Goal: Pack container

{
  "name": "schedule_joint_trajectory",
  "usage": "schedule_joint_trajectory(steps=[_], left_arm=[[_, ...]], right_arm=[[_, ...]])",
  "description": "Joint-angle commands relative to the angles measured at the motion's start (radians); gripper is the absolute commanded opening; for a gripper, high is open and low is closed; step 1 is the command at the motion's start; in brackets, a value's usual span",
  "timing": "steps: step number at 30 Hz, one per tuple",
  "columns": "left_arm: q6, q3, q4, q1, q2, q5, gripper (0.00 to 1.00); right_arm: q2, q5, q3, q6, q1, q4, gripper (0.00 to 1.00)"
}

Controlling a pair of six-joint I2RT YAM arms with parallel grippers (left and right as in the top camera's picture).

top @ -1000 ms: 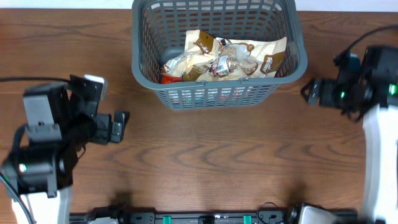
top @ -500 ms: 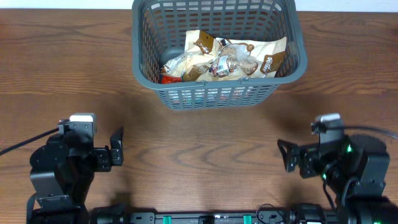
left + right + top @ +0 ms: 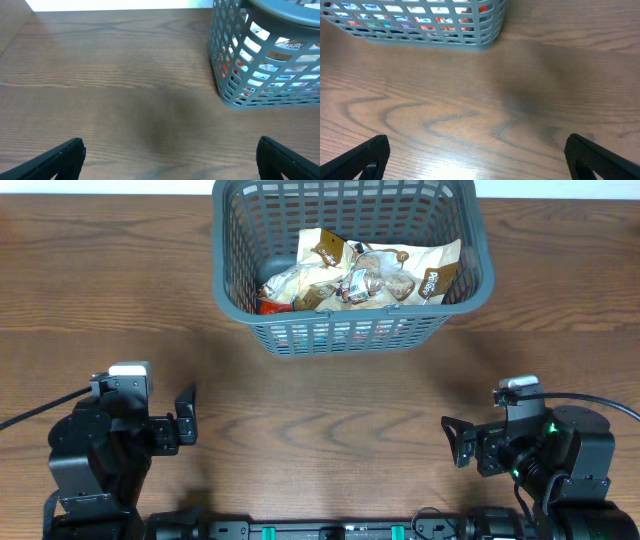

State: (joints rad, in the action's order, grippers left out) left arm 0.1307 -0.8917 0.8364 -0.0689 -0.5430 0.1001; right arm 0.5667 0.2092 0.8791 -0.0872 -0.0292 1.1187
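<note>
The container (image 3: pixel 226 250), a large dark grey lattice basket, stands at the back middle of the wooden table and holds several snack packets (image 3: pixel 360 272). Its corner shows in the left wrist view (image 3: pixel 235 95) and its lower edge in the right wrist view (image 3: pixel 470 35). My left gripper (image 3: pixel 186 418) is open and empty near the front left, well clear of the basket. My right gripper (image 3: pixel 453 443) is open and empty near the front right. In both wrist views only bare wood lies between the spread fingertips, left (image 3: pixel 170 157) and right (image 3: pixel 477 157).
A black rail (image 3: pixel 330 530) with green clips runs along the table's front edge. A cable (image 3: pixel 600 402) trails from the right arm. A pale strip (image 3: pixel 120 4) shows beyond the table's far edge.
The right arm has drawn back from beside the basket to the front of the table, most of it in the first half second. Lately the right gripper slid slightly further front.
</note>
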Motion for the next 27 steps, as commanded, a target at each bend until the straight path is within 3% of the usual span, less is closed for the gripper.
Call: schedule_joint_trajectory(steps=[1, 13, 18, 27], left_arm=[[-0.005, 0.006, -0.003, 0.000, -0.004, -0.011, 0.99], [-0.005, 0.006, -0.003, 0.000, -0.004, -0.011, 0.99], [-0.005, 0.006, -0.003, 0.000, -0.004, -0.011, 0.99], [-0.005, 0.006, -0.003, 0.000, -0.004, -0.011, 0.99]], right_arm=[[-0.006, 0.008, -0.005, 0.004, 0.007, 0.001, 0.99], [-0.021, 0.008, -0.005, 0.004, 0.015, 0.002, 0.99], [-0.171, -0.030, -0.019, -0.044, 0.018, -0.024, 0.99], [-0.488, -0.042, -0.336, -0.041, 0.026, -0.408, 0.99]])
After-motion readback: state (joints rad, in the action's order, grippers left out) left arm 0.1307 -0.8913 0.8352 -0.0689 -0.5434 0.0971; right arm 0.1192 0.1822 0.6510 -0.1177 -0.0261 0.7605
